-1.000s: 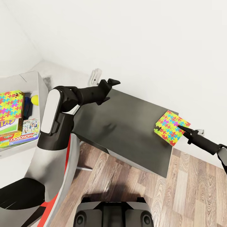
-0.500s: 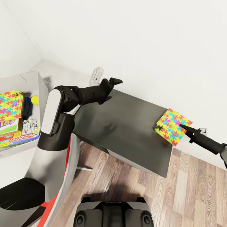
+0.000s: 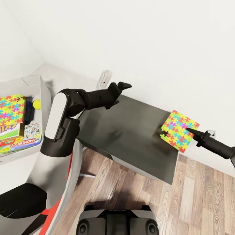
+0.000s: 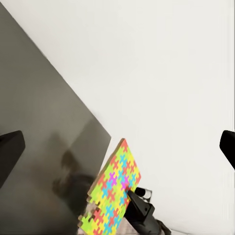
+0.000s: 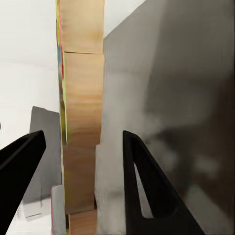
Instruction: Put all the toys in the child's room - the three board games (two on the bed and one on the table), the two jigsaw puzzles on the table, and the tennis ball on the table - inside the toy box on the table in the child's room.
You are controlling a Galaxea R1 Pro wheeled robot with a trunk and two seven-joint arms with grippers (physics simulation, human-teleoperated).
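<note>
Head view: at 9 o'clock, the toy box (image 3: 41, 85) holds a "MY MONOPOLY" board game (image 3: 23, 141), a puzzle (image 3: 10, 109) and the tennis ball (image 3: 37, 104). At 3 o'clock, the second jigsaw puzzle (image 3: 178, 130) is tilted up off the dark table (image 3: 130, 137), with the right pincer (image 3: 189, 130) at its edge.

Left wrist view: the left pincer (image 4: 120, 147) gapes wide, empty.

Right wrist view: the puzzle's tan side edge stands between the spread fingers (image 5: 147, 191).

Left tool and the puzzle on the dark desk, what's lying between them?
Nothing: in the head view only bare dark desk top stretches from the left tool to the puzzle, which the right tool is holding.
</note>
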